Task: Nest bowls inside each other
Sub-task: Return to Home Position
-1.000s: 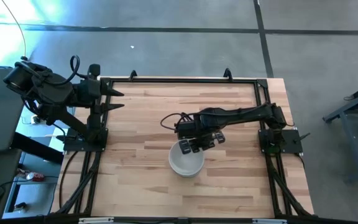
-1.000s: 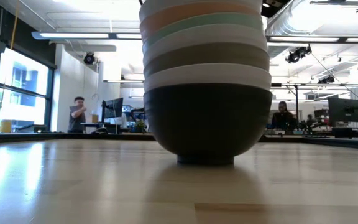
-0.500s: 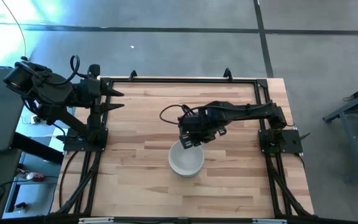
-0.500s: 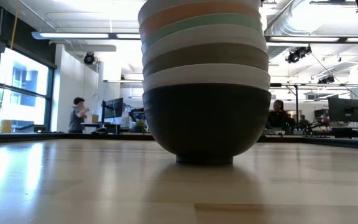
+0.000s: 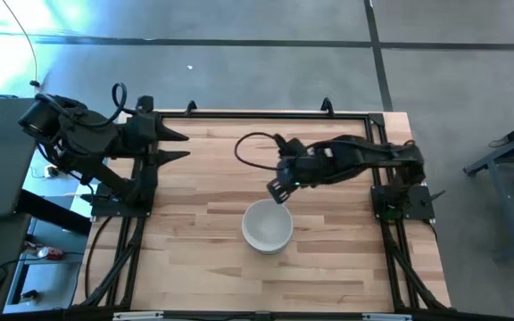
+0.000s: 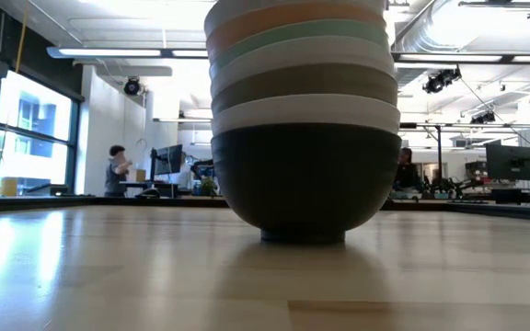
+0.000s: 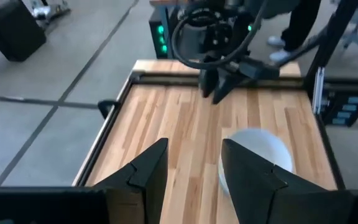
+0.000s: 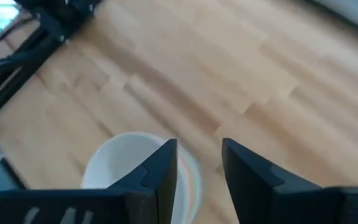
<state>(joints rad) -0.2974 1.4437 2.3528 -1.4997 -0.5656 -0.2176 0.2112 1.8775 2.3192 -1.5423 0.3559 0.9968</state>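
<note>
Nesting looks done: stack of bowls point(image 5: 267, 226) stands mid-worktop point(image 5: 203, 214), toward the near edge. My right fingers point(image 5: 278, 189), apart and empty, hang just beyond its far rim. My left fingers point(image 5: 169, 136), apart, wait far-left. The right arm is nearer.

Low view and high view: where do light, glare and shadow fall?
Low view: windows and ceiling lamps backlight the stack of smooth round nested bowls; window glare sheens the pale wooden table at left; a faint shadow lies before the stack. High view: even light on the table, bright glare on the grey floor upper left.
</note>
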